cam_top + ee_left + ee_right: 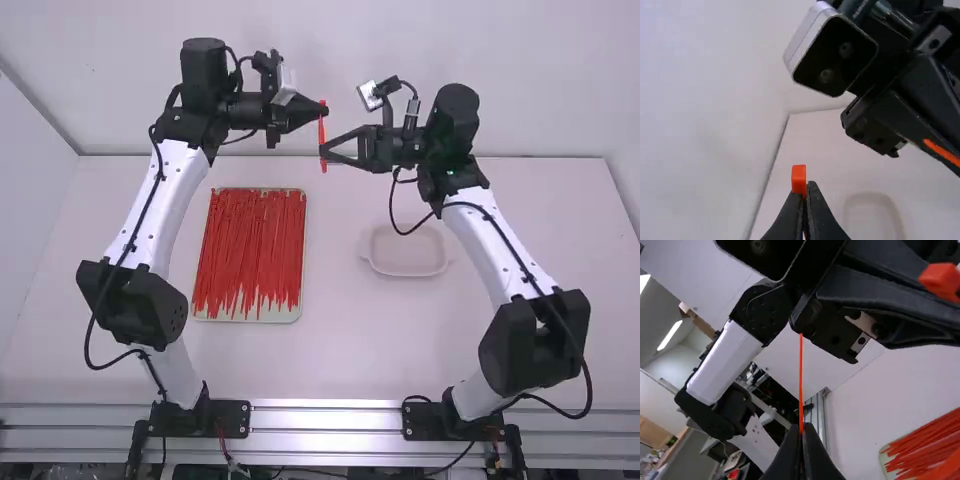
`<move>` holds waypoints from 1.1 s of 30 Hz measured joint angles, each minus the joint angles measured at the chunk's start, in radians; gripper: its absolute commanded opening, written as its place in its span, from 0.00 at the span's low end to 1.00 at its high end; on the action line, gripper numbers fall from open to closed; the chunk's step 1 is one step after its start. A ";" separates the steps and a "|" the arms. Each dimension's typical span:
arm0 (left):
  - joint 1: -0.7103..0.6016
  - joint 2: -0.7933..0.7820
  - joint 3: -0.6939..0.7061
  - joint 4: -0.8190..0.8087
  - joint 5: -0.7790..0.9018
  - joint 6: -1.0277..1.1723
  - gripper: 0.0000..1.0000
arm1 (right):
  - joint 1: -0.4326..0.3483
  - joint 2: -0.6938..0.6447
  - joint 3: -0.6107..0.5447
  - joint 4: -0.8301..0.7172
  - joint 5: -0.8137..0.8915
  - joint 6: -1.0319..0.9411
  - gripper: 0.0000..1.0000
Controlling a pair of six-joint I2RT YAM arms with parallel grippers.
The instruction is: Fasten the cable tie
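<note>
Aloft: one red cable tie (322,135) hung roughly level in the air, front to back, over the far part of the table (340,335), held at both of its ends.
Left gripper (317,105): one of two; its fingers were pressed together on the tie's far end, and in the left wrist view the square head (798,177) stuck out just past them.
Right gripper (327,153): the second; it was clamped on the tie's near end, and in the right wrist view the thin strap (800,375) ran straight away from between its closed fingers.
Tray (250,318): one, flat, lying on the table left of the middle.
Loose ties (250,255): red, spread lengthwise across the tray, overlapping too thickly to count.
Container (404,271): one, pale and shallow, on the table right of the tray and well apart from it.
</note>
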State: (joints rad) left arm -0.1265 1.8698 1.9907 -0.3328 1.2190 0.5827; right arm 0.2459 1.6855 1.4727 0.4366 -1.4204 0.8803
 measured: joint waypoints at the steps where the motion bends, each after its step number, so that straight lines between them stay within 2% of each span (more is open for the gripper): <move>1: 0.001 0.000 0.000 0.001 0.000 0.018 0.02 | 0.000 0.000 0.000 0.000 -0.002 0.011 0.00; 15: 0.014 0.000 0.000 0.058 0.161 0.126 0.02 | -0.013 0.000 0.000 -0.036 0.017 0.060 0.00; 33: -0.005 0.000 0.000 0.053 0.148 0.137 0.02 | -0.008 0.000 0.000 -0.036 0.062 0.079 0.00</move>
State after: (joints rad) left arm -0.1310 1.8698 1.9907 -0.2802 1.3674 0.7197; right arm 0.2382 1.6855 1.4727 0.4004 -1.3586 0.9596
